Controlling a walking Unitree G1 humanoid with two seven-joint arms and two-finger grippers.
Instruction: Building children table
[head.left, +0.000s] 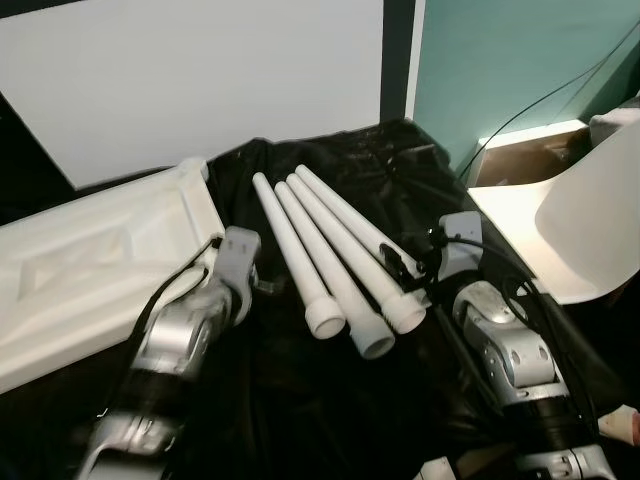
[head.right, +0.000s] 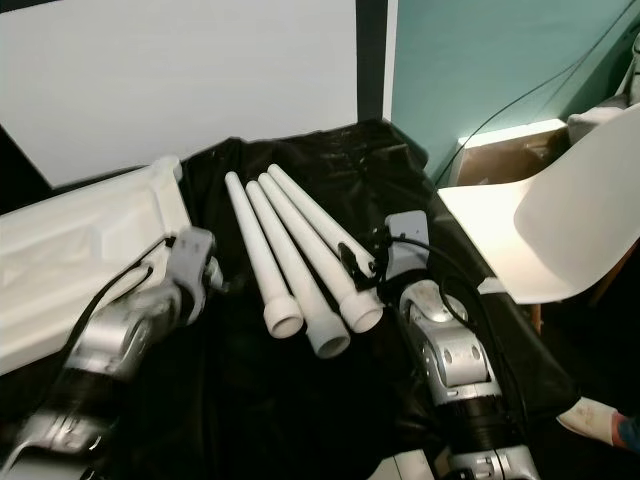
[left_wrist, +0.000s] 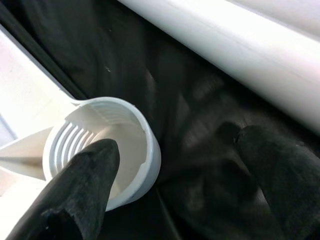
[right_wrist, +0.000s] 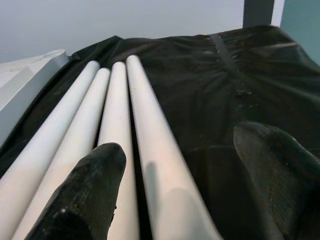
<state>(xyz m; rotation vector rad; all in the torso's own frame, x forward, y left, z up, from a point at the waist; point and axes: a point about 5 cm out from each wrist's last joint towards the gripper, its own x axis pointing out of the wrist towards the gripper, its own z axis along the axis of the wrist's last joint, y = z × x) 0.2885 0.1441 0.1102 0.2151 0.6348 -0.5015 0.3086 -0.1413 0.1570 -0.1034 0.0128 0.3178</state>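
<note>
Legs (head.left: 330, 250) loose, side by side on black cloth (head.left: 300, 400) | right gripper (right_wrist: 175, 180) spread over nearest leg | left gripper (left_wrist: 170, 165) spread at tabletop (head.left: 90, 260) socket (left_wrist: 107, 145) | risk: nudged legs roll apart.

white wall (head.left: 200, 70) | teal wall (head.left: 500, 60) | white chair (head.right: 560, 240) | black cloth (head.left: 300, 400)

Both pincers (left_wrist: 170, 165) (right_wrist: 185, 175) low, fingers apart.
</note>
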